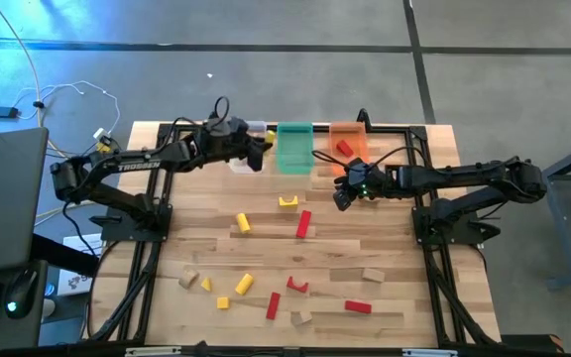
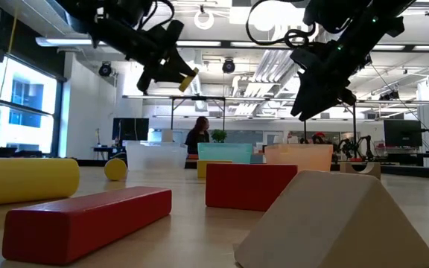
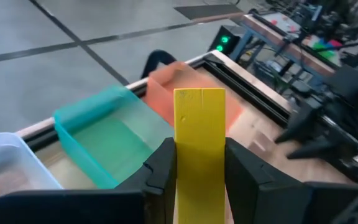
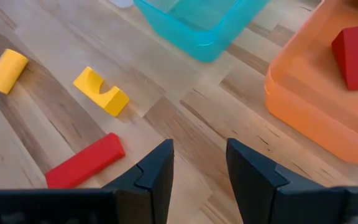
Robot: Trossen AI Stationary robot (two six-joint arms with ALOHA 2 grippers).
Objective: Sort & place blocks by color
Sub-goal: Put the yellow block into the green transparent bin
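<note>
My left gripper (image 1: 257,151) is raised near the far edge, between the clear bin (image 1: 242,162) and the green bin (image 1: 293,147), shut on a yellow bar (image 3: 199,134). My right gripper (image 1: 343,196) hangs open and empty just in front of the orange bin (image 1: 349,137), which holds a red block (image 4: 356,53). Loose blocks lie flat on the table: a yellow arch (image 4: 101,91), a red bar (image 4: 86,163), a yellow cylinder (image 4: 5,70), and more red, yellow and tan pieces toward the near edge. My left gripper pinches the yellow bar between its two fingers (image 3: 160,167), which bear on the bar's two long sides (image 3: 182,155). The bar lies along the fingers, and its free end (image 2: 190,77) sticks out past the fingertips. It is lifted clear of the table, over the bins.
The three bins stand in a row at the far edge inside a black frame (image 1: 419,149). Red, yellow and tan blocks are scattered across the near half, such as a red bar (image 2: 88,221) and a tan wedge (image 2: 334,219). A person (image 2: 197,138) sits in the room behind.
</note>
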